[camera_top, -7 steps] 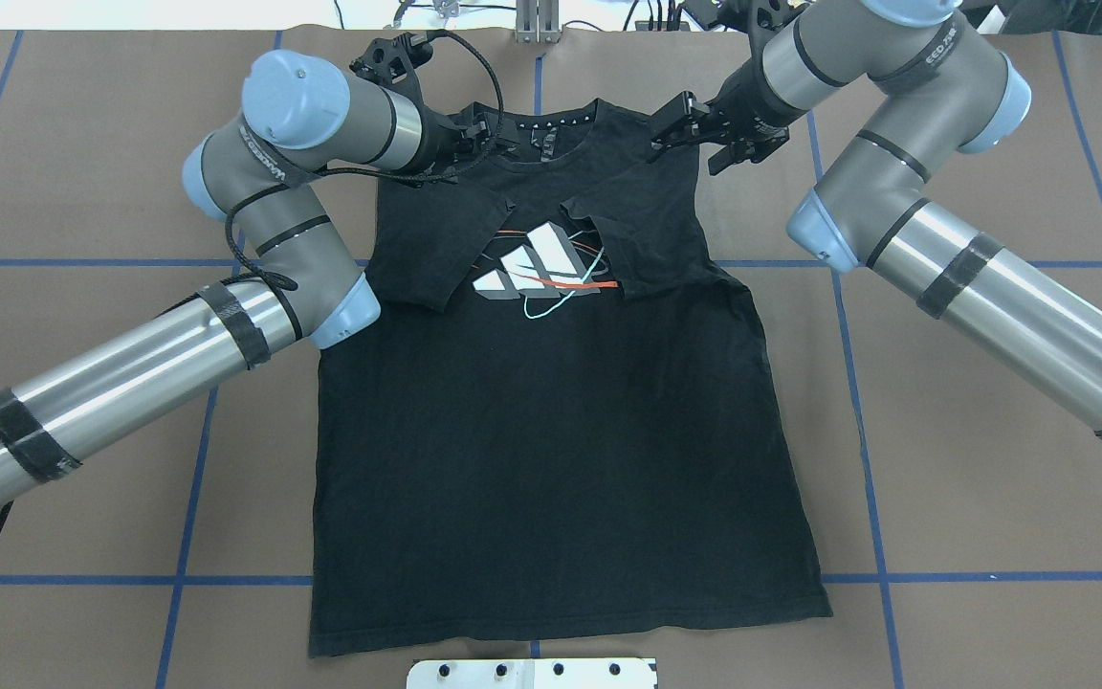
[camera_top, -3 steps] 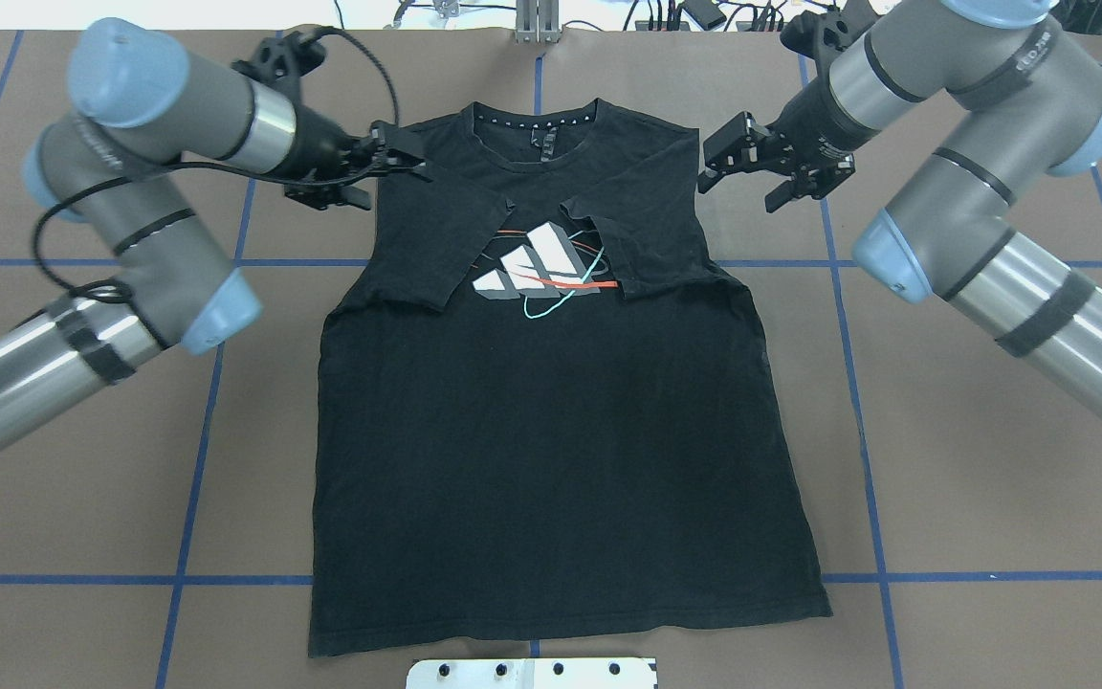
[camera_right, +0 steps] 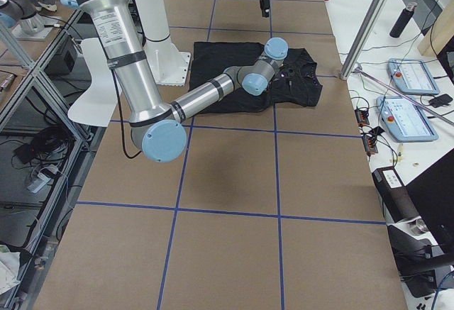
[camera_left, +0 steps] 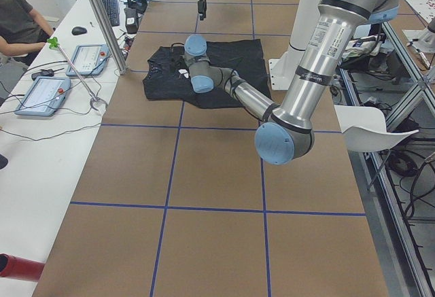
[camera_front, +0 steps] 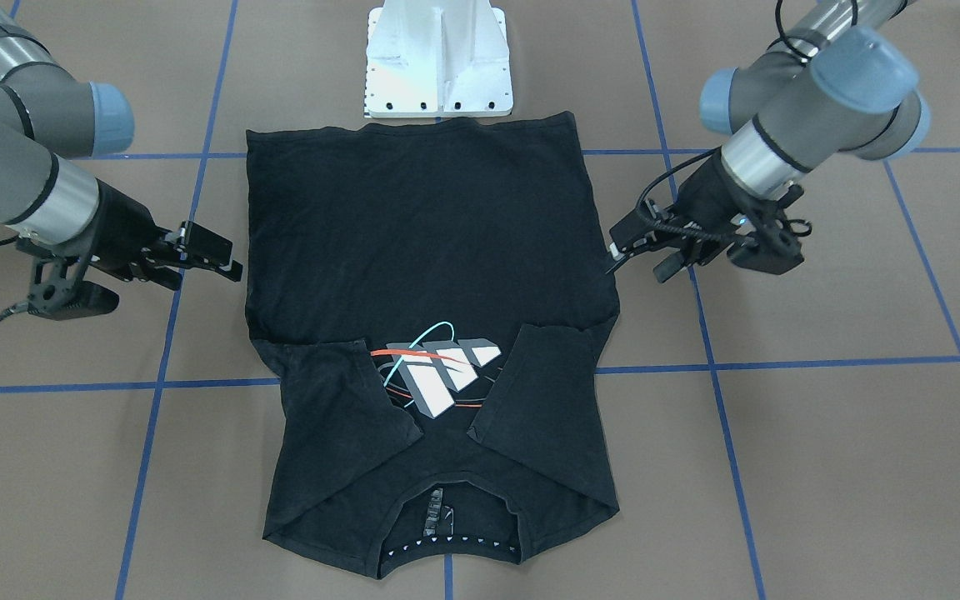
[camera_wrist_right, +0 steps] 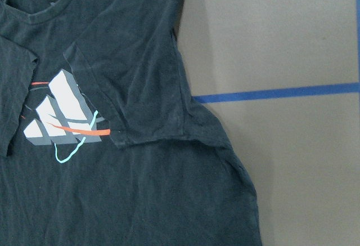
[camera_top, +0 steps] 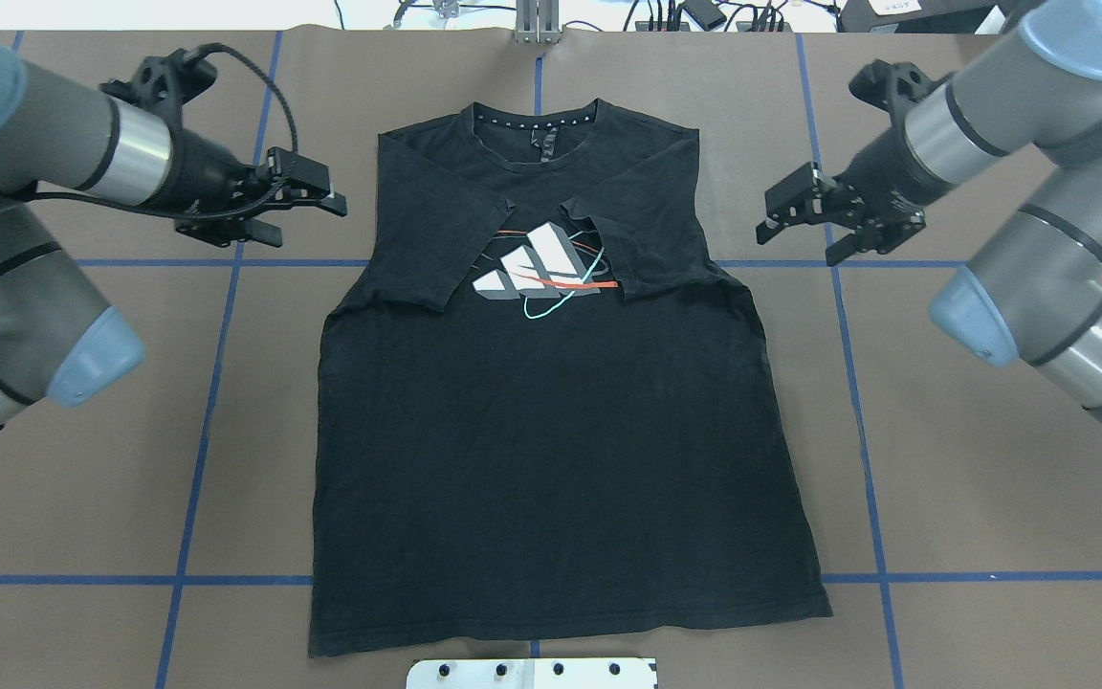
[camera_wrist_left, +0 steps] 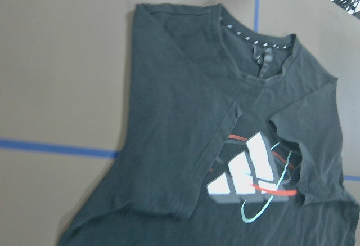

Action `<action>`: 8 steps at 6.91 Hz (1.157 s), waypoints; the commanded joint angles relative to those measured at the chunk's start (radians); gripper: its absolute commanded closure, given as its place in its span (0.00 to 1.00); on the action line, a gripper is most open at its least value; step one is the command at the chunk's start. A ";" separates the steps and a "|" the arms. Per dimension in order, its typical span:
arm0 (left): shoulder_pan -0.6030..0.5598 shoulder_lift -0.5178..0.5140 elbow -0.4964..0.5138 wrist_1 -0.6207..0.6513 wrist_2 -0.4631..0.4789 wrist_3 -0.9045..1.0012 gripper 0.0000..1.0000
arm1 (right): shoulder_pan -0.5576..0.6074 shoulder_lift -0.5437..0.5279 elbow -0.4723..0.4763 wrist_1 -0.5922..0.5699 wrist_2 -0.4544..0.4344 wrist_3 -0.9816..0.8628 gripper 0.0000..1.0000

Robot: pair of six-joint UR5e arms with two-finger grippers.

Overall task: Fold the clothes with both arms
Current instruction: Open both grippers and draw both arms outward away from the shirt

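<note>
Closest to the robot's base, the white pedestal plate pokes in at the edge of the bench, and the hem of the T-shirt lies just beyond it. You can see the shirt spread flat and print-up on the brown surface, hem toward the robot and collar away, lying across the blue tape lines.

Farther up, both short sleeves are folded inward over the chest. The sleeve on the left arm's side and the sleeve on the right arm's side each cover an edge of the print. Its white-grey blocks and red-orange and teal curved lines show between them.

About level with those sleeves, the 2 arms flank the shirt. On the left arm you'll find the left fingers spread apart with nothing between them, off the cloth beside the shoulder. On the right arm the right fingers are likewise parted and empty, and in the overhead view they stand a little farther out from the opposite shoulder.

Beyond them sits the collar, with a row of small white marks along its inner band. Black cables lie past the bench's far edge.
</note>
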 commanded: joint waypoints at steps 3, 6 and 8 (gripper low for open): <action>0.014 0.196 -0.183 0.025 0.002 0.001 0.00 | -0.115 -0.225 0.147 0.047 0.011 0.013 0.00; 0.029 0.196 -0.184 0.027 0.010 0.001 0.00 | -0.291 -0.329 0.164 0.120 0.002 0.013 0.00; 0.031 0.196 -0.187 0.025 0.010 0.001 0.00 | -0.408 -0.378 0.210 0.122 0.002 0.038 0.00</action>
